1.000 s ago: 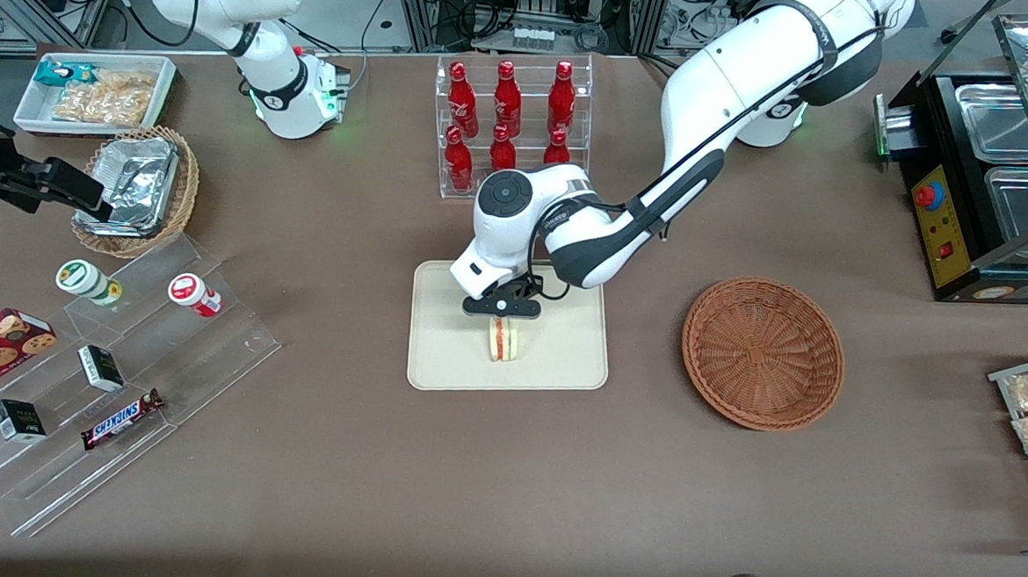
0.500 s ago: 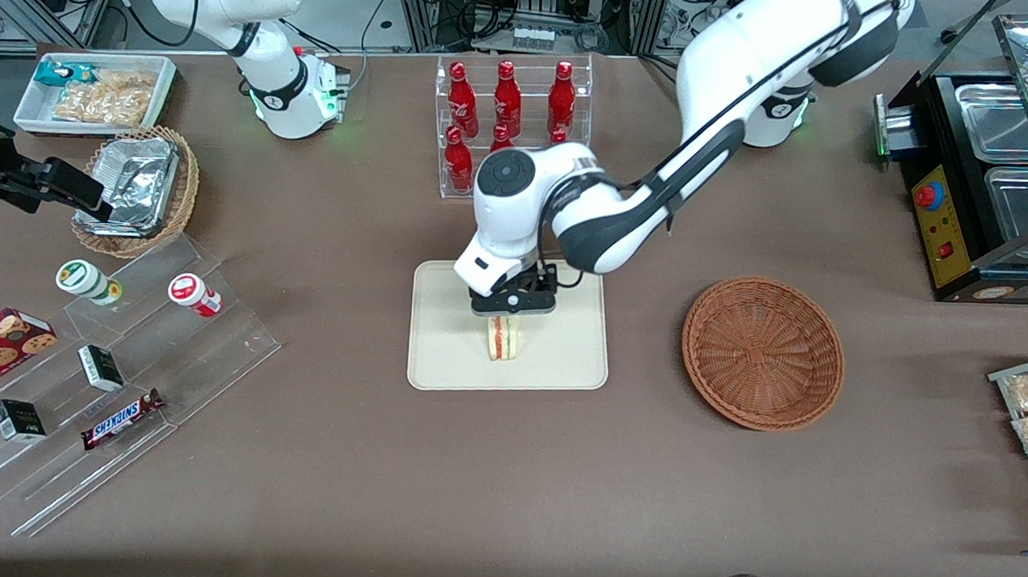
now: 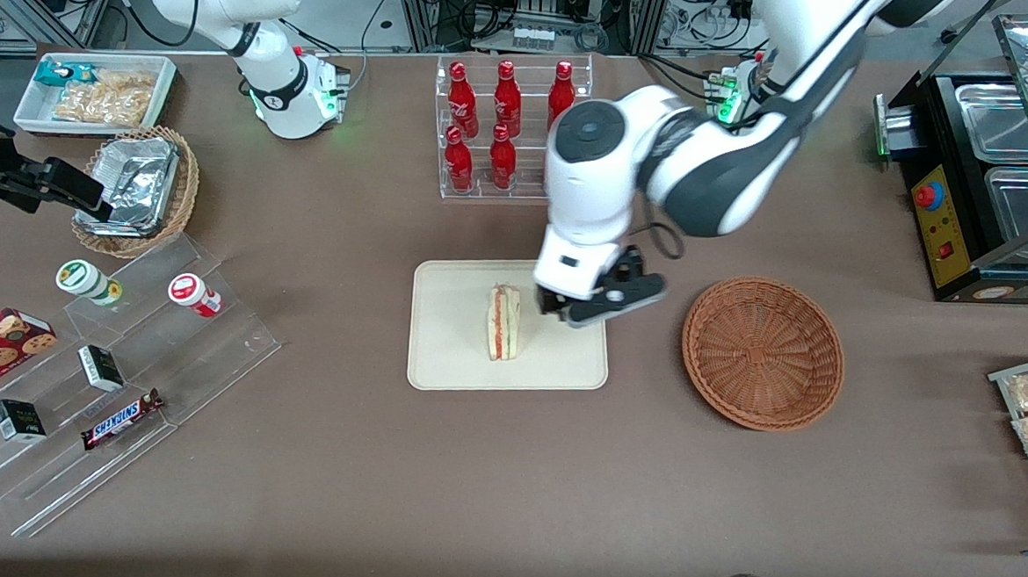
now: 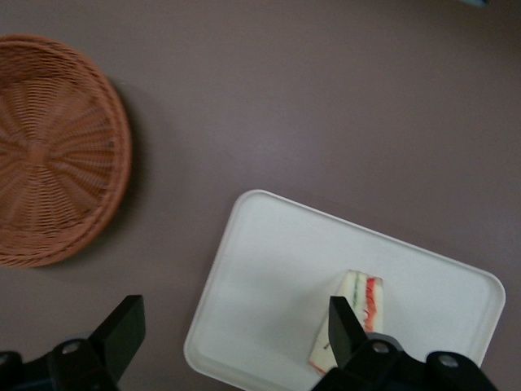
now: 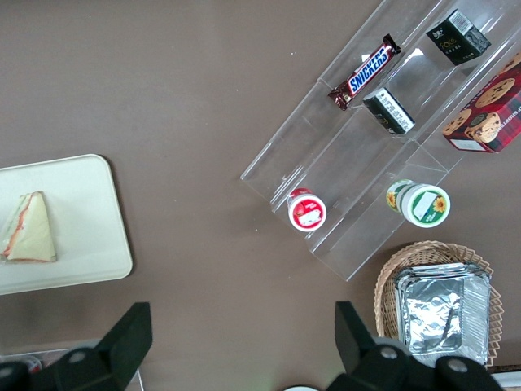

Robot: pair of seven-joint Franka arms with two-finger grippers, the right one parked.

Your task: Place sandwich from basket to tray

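Brown table (image 3: 469,480): tray (image 3: 449,355), basket (image 3: 763,353), bottle rack (image 3: 512,130), acrylic steps (image 3: 104,390); end effector (image 3: 601,306) above tray

The end effector (image 4: 228,346) finger hides one corner of the sandwich (image 4: 355,314); the basket (image 4: 49,151) seems cut by the frame edge.

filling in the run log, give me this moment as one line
sandwich: on tray, released | basket: empty | claw: open, raised above the tray edge nearest the basket
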